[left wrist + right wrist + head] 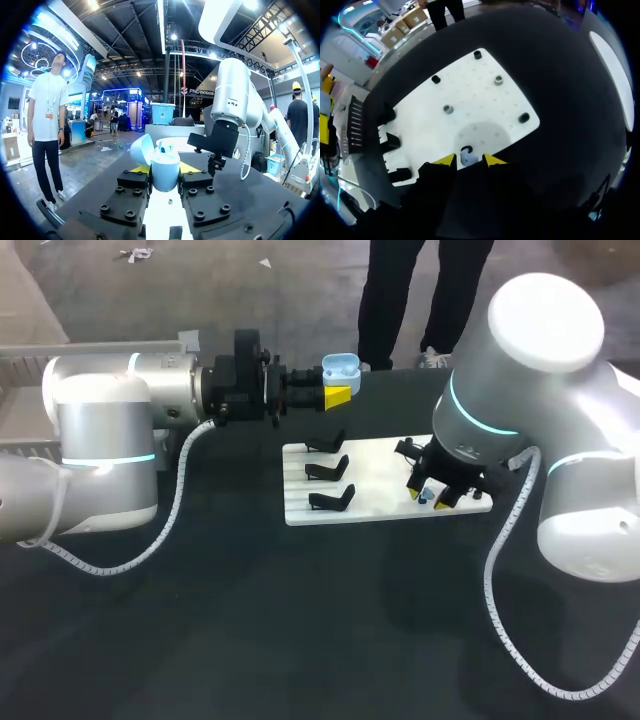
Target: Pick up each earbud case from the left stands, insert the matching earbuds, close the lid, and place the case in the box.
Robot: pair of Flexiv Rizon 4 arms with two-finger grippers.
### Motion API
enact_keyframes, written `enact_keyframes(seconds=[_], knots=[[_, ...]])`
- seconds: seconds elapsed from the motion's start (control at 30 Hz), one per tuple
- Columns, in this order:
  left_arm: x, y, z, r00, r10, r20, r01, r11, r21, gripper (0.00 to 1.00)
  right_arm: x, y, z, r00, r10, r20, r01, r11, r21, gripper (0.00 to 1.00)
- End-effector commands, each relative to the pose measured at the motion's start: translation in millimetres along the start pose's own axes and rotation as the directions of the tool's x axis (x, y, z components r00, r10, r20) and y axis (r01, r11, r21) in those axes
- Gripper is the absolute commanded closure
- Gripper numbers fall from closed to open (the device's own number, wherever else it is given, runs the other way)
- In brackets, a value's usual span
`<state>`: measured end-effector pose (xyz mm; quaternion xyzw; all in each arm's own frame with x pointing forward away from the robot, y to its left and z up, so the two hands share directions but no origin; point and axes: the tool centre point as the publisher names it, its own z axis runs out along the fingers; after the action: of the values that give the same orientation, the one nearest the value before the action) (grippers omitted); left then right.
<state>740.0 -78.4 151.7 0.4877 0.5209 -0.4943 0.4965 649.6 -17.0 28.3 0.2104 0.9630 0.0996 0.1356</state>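
Where the white board (380, 465) lies on the dark table (250, 620), the right gripper (468, 161) hangs low over its right end with a light-blue earbud (468, 159) at its tip; it has not yet clamped the earbud. Beyond the board, the left gripper (340, 387) is clamped on the open-lidded, light-blue earbud case (165, 170), held in the air.
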Motion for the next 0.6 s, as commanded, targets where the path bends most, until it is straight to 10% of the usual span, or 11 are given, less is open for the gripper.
enact_keyframes(seconds=[0.03, 0.6], knots=[[1.2, -0.8, 0.5, 1.0, 0.004, 0.005, -0.004, 1.0, -0.005, 1.0, -1.0, 1.8, 2.6, 1.0, -0.002, -0.002, 0.002, 1.0, 0.003, 0.7], [1.2, -0.8, 0.5, 1.0, 0.004, 0.005, -0.004, 1.0, -0.005, 1.0, -4.1, 1.2, 3.8, 1.0, 0.001, -0.001, -0.001, 1.0, 0.01, 0.82]])
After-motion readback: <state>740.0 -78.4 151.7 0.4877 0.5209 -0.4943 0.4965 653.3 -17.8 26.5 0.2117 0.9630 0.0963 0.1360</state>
